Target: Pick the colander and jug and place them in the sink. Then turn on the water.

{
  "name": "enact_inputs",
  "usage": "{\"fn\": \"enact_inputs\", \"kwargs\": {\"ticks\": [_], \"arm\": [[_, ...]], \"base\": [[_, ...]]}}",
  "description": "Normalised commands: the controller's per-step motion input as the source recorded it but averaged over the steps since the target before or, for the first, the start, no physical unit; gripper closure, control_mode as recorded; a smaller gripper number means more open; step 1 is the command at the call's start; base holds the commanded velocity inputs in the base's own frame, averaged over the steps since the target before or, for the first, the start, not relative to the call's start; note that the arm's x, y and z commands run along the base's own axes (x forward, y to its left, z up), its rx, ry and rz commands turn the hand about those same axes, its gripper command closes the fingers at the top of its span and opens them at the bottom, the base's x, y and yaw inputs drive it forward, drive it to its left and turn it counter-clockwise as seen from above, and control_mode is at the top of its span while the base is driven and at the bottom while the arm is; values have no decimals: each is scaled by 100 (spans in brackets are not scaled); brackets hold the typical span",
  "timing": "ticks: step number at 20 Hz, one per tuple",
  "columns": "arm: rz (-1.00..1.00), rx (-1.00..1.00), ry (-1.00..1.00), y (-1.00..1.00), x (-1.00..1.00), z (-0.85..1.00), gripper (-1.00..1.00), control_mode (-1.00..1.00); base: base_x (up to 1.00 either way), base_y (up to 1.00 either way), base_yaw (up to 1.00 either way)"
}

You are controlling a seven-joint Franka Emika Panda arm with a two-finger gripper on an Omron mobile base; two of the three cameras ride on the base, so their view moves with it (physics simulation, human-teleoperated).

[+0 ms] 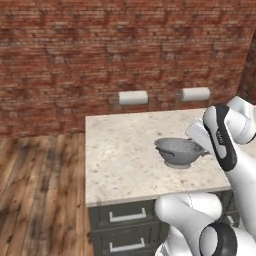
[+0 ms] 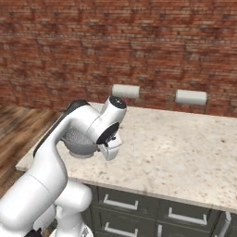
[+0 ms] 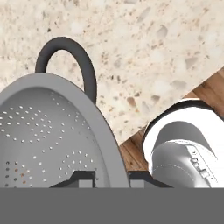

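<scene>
The colander (image 1: 179, 150) is a round silvery-grey bowl dotted with small holes, near the left part of the speckled counter (image 1: 120, 150). My gripper (image 3: 111, 177) is shut on its rim, one fingertip inside the bowl and one outside. In the hand view the colander (image 3: 39, 127) sits at the lower left, with a dark loop handle (image 3: 65, 48) at its far side. From the right base view the colander (image 2: 77, 141) is partly hidden behind my arm. Whether it touches the counter, I cannot tell. The jug, the sink and the water are out of view.
Two white paper-towel rolls (image 1: 133, 97) (image 1: 195, 94) hang on the brick wall behind the counter. Grey drawers (image 1: 125, 215) sit under the counter's front edge. Wooden floor (image 1: 40, 190) lies to the left of the counter.
</scene>
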Motion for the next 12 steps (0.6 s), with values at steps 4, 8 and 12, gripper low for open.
{"fn": "enact_inputs", "kwargs": {"ticks": [4,8,12], "arm": [[0,0,0,0,0,0,100,100],[0,0,0,0,0,0,100,100],[0,0,0,0,0,0,100,100]], "base": [[-10,100,11],[0,100,37],[-12,100,46]]}}
